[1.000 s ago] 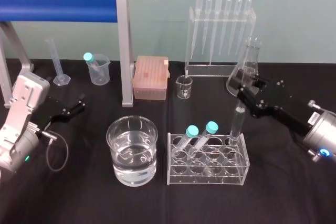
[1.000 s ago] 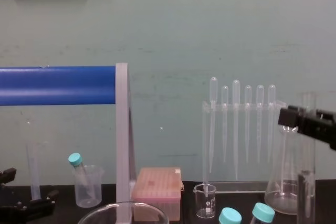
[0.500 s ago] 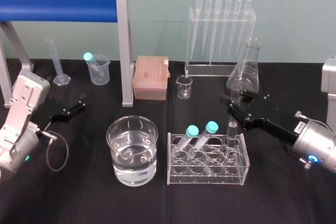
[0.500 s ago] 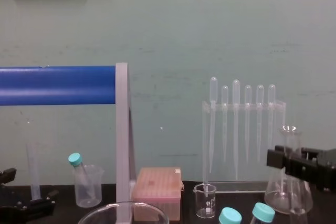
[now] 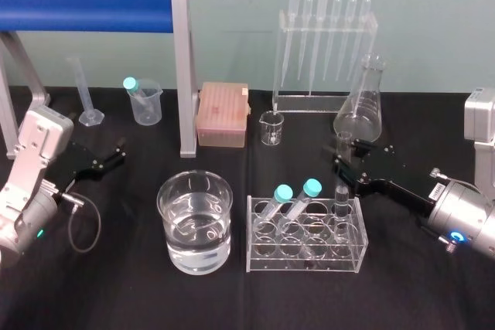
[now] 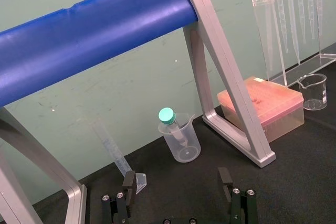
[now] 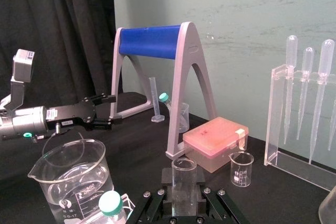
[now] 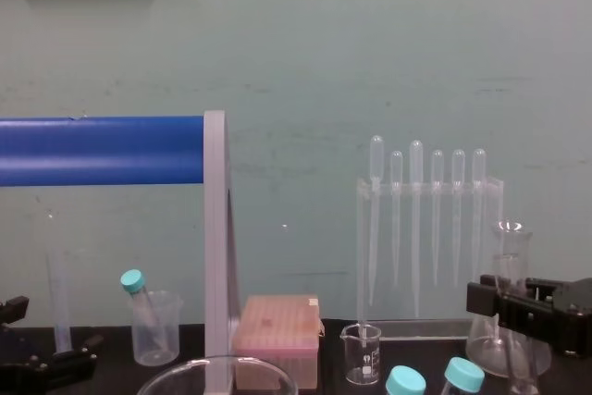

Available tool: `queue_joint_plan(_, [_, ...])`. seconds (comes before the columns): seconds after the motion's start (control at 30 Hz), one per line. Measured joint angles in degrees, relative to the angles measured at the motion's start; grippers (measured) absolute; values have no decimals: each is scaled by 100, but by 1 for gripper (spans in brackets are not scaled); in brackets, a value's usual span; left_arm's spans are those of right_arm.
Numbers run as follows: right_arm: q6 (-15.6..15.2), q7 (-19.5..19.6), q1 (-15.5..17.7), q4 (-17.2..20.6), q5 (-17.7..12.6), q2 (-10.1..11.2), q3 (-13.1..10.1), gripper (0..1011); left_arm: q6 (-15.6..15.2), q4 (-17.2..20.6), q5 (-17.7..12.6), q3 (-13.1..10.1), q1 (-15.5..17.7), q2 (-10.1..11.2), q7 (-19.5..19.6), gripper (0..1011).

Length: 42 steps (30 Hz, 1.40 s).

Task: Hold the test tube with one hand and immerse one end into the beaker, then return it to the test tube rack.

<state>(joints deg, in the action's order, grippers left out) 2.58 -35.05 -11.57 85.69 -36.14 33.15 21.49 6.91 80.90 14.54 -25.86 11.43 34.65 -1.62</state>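
One test tube (image 5: pixel 341 199) stands in the back right hole of the clear rack (image 5: pixel 305 259), lower middle of the head view. The right gripper (image 5: pixel 344 171) reaches in from the right, with its fingers around the tube near the top. The tube is thin glass, so I think it is light, smooth and easy to break. A soft hold just under the rim seems best. The beaker (image 5: pixel 167 208), with water in it, sits to the left on the black table (image 5: pixel 116 284). Teal-capped tubes (image 5: pixel 284 192) lean just beside the test tube, so room is tight.

Left wrist view: at the bottom, the left gripper (image 6: pixel 177 181) is wide open and holds nothing.

Right wrist view: at the bottom middle, both fingers (image 7: pixel 215 205) look pressed on the tube's sides.

Chest view: the right gripper is at the lower right, by a glass flask (image 8: pixel 509 238).
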Motion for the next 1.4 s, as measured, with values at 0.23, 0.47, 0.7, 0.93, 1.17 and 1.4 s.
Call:
queue_joint_plan(0.23, [6,3,5,10,-5,2,-7,247,0,0,0,0,0,0,0,1000])
queue_joint_plan(0.47, [15,8,10,18,-12,6,-14,471,0,0,0,0,0,0,0,1000])
queue_joint_plan(0.7, [19,8,12,22,-17,9,-18,685,0,0,0,0,0,0,0,1000])
queue_joint_plan(0.93, [23,9,14,26,-17,9,-19,894,0,0,0,0,0,0,0,1000])
queue_joint_plan(1.17, [125,34,-6,119,28,22,-63,1000,0,0,0,0,0,0,0,1000])
queue_joint_plan(1.4, [786,549,25,610,356,19,-607,1000,0,0,0,0,0,0,0,1000])
